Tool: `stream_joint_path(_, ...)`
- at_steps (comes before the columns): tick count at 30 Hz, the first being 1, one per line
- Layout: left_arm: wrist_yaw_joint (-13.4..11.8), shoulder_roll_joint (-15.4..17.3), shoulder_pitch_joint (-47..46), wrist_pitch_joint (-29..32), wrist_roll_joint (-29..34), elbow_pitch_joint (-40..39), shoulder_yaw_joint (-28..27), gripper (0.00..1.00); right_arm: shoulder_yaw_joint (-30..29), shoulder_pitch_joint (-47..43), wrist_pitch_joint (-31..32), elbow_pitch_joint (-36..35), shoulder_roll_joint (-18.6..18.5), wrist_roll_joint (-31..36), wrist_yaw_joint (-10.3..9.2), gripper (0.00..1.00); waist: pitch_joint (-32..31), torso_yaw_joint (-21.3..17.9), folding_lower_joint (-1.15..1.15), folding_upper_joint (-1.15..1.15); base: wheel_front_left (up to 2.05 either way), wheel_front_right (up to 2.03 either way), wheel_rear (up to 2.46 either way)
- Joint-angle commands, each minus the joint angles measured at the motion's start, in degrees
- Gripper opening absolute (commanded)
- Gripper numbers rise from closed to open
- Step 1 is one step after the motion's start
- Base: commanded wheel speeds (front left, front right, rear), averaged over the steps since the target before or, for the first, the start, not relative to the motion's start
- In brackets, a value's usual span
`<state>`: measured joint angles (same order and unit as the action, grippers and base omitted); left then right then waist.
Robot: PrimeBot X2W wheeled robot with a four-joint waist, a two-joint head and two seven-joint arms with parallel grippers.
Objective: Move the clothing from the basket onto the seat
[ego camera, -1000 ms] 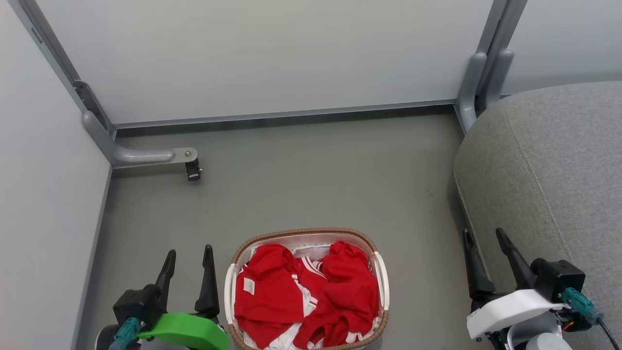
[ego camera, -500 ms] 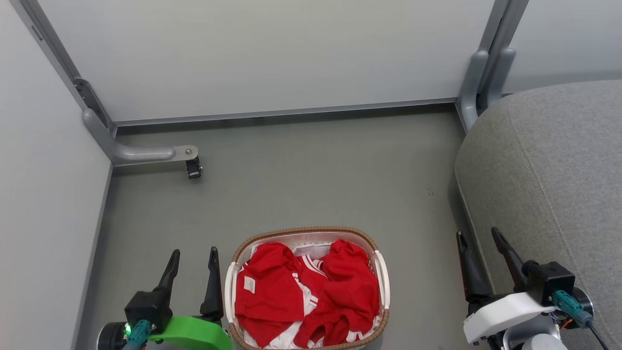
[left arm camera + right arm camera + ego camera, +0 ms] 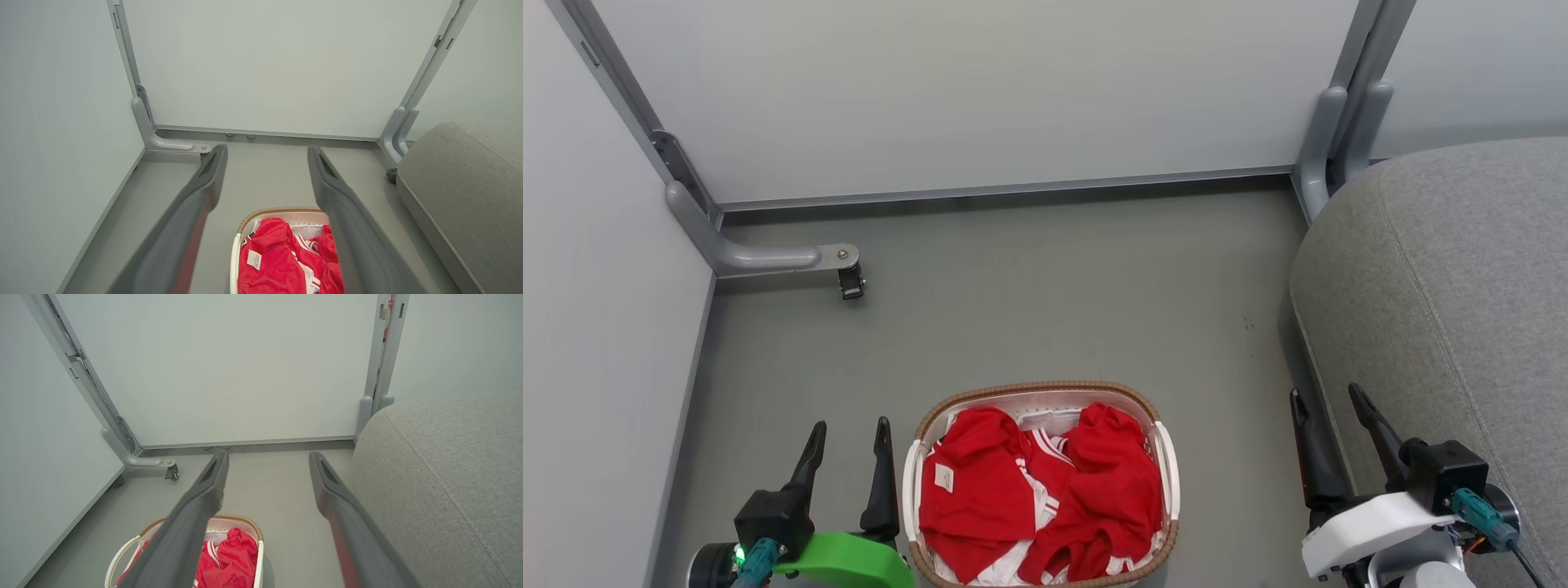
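Note:
Red clothing (image 3: 1045,490) with white stripe trim lies crumpled in the oval cream basket (image 3: 1039,390) with a brown woven rim, on the floor at the bottom centre of the head view. The large light grey seat (image 3: 1454,286) fills the right side. My left gripper (image 3: 849,429) stands open just left of the basket, holding nothing. My right gripper (image 3: 1327,398) is open between the basket and the seat's edge, empty too. The left wrist view shows the clothing (image 3: 282,261), the basket (image 3: 278,210) and the seat (image 3: 461,183). The right wrist view has the basket (image 3: 241,518) below and the seat (image 3: 445,473) at right.
Pale grey partition panels (image 3: 980,90) close off the back and left. A metal foot with a small caster (image 3: 849,282) juts onto the floor at the back left, and a grey post base (image 3: 1319,155) stands beside the seat. Grey floor (image 3: 1054,302) lies beyond the basket.
Both grippers have sunk a little lower in the head view and shifted slightly; the left one has drawn nearer the basket. The clothing and basket lie as before.

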<state>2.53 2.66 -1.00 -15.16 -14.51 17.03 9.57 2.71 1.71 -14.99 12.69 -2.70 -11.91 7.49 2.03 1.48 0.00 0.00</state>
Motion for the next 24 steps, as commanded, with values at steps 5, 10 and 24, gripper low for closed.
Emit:
stream_joint_path(5, 0.57, 0.39, -0.86, 0.00, 1.32, 0.40, 0.52, 1.00, -0.14, -0.01, -0.30, -0.30, -0.34, 0.36, 0.00, 1.00, 0.75, -0.04, 0.00, 0.00, 0.00, 0.00, 0.00)
stream_joint_path(10, 1.65, 0.36, -3.85, 0.01, 3.73, 0.65, 0.93, 1.00, -1.02, 1.57, -0.30, -1.26, -0.34, 0.70, 0.00, 1.00, 3.74, -0.37, 0.00, 0.00, 0.00, 0.00, 0.00)
stream_joint_path(24, 4.20, 0.37, -22.92, 0.01, 9.42, 10.76, 9.56, 1.00, -6.00, 13.59, -0.29, -6.99, -0.32, 2.17, -0.01, 1.00, 25.07, -5.59, 0.00, 0.00, 0.00, 0.00, 0.00)
